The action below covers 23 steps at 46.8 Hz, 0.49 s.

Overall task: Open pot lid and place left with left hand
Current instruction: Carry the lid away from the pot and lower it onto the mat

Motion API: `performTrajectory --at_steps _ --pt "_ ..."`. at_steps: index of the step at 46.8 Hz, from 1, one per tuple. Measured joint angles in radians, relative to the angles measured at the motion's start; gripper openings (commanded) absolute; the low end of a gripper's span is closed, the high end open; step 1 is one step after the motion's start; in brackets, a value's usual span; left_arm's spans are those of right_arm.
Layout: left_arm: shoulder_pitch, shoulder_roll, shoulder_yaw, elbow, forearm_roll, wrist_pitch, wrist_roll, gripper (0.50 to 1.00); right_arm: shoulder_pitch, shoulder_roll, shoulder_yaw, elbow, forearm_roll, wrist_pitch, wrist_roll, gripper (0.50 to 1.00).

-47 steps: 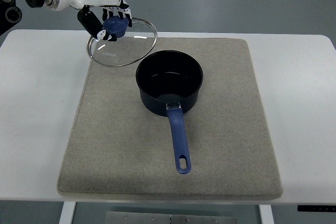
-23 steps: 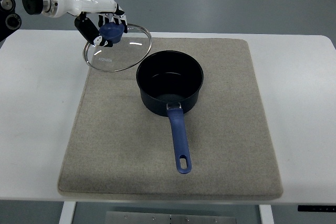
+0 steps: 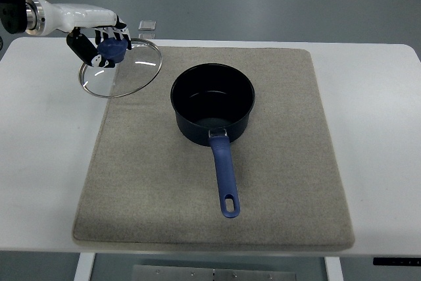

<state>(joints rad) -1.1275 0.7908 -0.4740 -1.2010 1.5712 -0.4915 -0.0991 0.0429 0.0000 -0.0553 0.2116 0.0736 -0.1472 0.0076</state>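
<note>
A dark blue saucepan [image 3: 212,102] stands uncovered in the middle of the grey mat [image 3: 283,162], its blue handle [image 3: 224,177] pointing toward the near edge. The glass lid [image 3: 123,70] with a metal rim hangs tilted in the air over the mat's far left corner, well clear of the pan. My left hand [image 3: 102,44] comes in from the upper left and is shut on the lid's blue knob [image 3: 112,49]. The right arm does not show.
The mat lies on a white table [image 3: 46,156], with bare white surface to its left and right. A small pale object [image 3: 147,25] sits just beyond the table's far edge.
My left hand has carried the lid leftward, from beside the pan's far left rim to over the mat's far left corner. The pan has stayed put.
</note>
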Motion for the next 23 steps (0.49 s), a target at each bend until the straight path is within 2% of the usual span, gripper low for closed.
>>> performTrajectory --at_steps 5,15,23 --pt "0.021 0.000 0.007 0.004 0.006 0.012 0.000 0.500 0.000 0.000 0.000 0.000 0.000 0.000 0.000 0.915" --pt "0.085 -0.015 0.014 0.012 0.051 0.094 0.001 0.500 0.000 0.000 0.000 0.000 0.000 0.000 0.000 0.915" --pt "0.106 -0.053 0.015 0.025 0.071 0.106 0.001 0.500 0.000 0.000 0.000 0.000 0.000 0.000 0.000 0.915"
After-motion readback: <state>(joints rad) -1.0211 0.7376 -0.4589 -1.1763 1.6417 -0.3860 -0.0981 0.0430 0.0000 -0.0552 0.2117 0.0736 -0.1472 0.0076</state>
